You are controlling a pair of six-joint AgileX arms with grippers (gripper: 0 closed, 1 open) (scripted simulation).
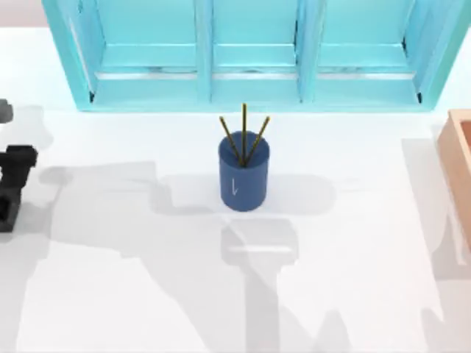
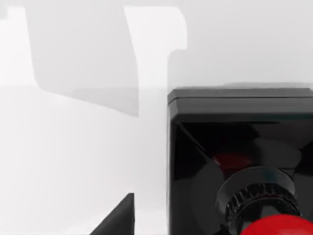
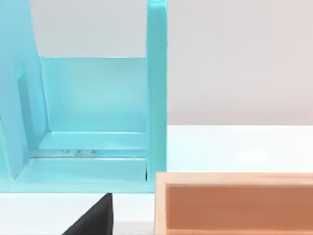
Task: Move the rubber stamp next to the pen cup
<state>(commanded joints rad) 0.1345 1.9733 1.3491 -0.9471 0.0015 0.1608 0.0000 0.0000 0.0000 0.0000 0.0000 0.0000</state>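
Observation:
The pen cup [image 1: 243, 180] stands upright in the middle of the table, dark blue with three thin yellowish pencils sticking out. The rubber stamp [image 2: 239, 147] appears close up in the left wrist view, a glossy black square base with a ribbed black neck and a red knob [image 2: 279, 226]. It rests on the white table. My left gripper [image 1: 15, 180] is at the far left edge of the table, just over the stamp and far from the cup. A dark tip of my right gripper [image 3: 93, 220] shows at the bottom of the right wrist view.
A turquoise open shelf unit [image 1: 250, 73] runs along the back of the table, behind the cup. A pale orange wooden box [image 1: 460, 162] stands at the right edge, close in the right wrist view [image 3: 234, 200]. White tabletop stretches around the cup.

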